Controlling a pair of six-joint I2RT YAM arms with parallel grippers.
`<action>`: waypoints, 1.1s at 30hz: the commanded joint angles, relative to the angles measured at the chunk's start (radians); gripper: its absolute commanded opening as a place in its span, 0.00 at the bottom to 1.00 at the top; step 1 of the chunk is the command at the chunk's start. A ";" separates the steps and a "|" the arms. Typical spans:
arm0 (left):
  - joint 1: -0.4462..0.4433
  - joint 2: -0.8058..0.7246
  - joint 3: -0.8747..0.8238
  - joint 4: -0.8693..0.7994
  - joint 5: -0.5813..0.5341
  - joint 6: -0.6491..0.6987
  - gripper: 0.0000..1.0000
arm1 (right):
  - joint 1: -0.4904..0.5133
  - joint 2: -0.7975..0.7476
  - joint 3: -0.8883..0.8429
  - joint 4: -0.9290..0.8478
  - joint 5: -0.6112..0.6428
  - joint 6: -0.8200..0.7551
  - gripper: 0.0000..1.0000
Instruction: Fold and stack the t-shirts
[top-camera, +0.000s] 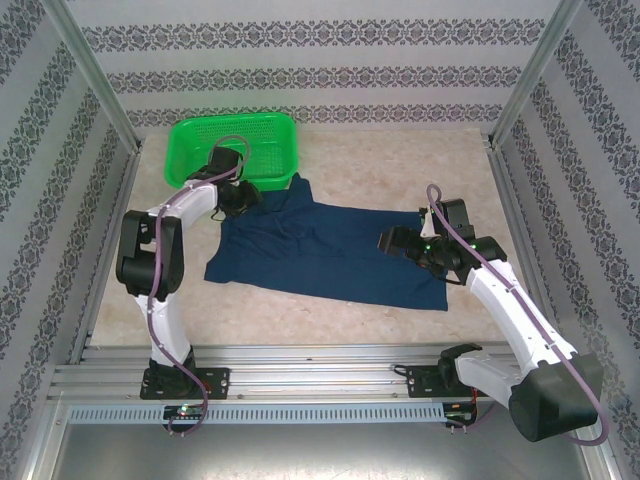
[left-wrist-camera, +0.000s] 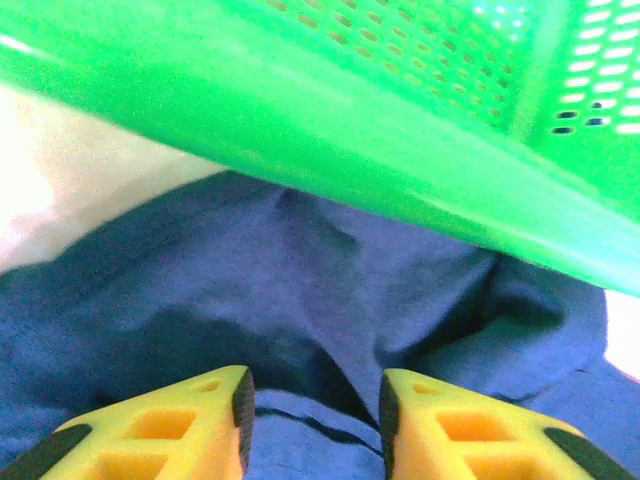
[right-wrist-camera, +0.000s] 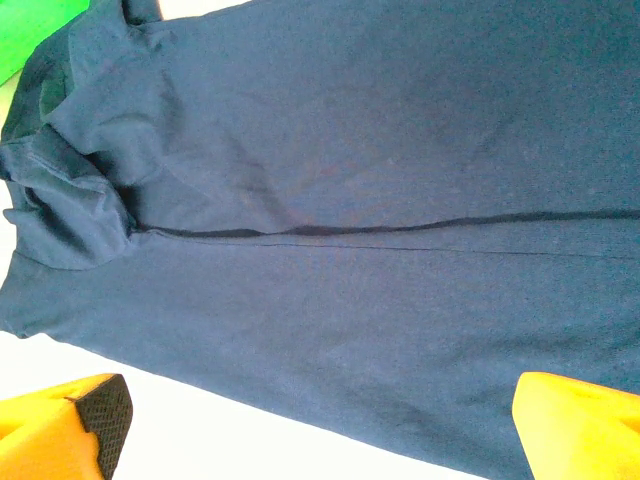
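Both grippers stand with jaws apart and hold nothing, so the step in hand looks like taking hold of the t-shirt (top-camera: 320, 250) for a fold.

In the left wrist view, the left gripper (left-wrist-camera: 315, 400) has navy cloth directly under its fingertips (left-wrist-camera: 238, 395), with a soft ridge of fabric running forward between them. That ridge is the natural thing to pinch. Just beyond it the green basket (left-wrist-camera: 350, 120) leans over the cloth. I cannot tell whether the shirt is tucked beneath its rim, so the pinch should come straight down and lift gently, ready for the cloth to snag.

In the right wrist view, the right gripper (right-wrist-camera: 318, 400) is spread wide over the shirt's nearest edge, where cloth meets pale table (right-wrist-camera: 230, 440). Closing right there would catch the edge cleanly. A little ahead a dark crease crosses the fabric from side to side. Farther off to the left a sleeve lies bunched, with a sliver of basket past it.

From above, the left gripper (top-camera: 238, 198) sits at the shirt's far corner beside the basket (top-camera: 235, 118) and the right gripper (top-camera: 392, 241) at the opposite side. Lifting both together and keeping the cloth taut between them should stop the bunched sleeve from dragging into the fold.
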 joint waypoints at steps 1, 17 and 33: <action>-0.048 -0.096 0.002 -0.008 0.063 0.022 0.49 | 0.015 -0.003 -0.018 -0.001 -0.013 0.012 0.98; -0.157 -0.007 0.002 -0.153 0.045 -0.072 0.54 | 0.013 -0.044 -0.018 -0.032 -0.014 -0.009 0.98; -0.180 0.161 0.185 -0.150 0.107 -0.070 0.18 | -0.003 -0.068 -0.046 -0.046 -0.014 -0.026 0.98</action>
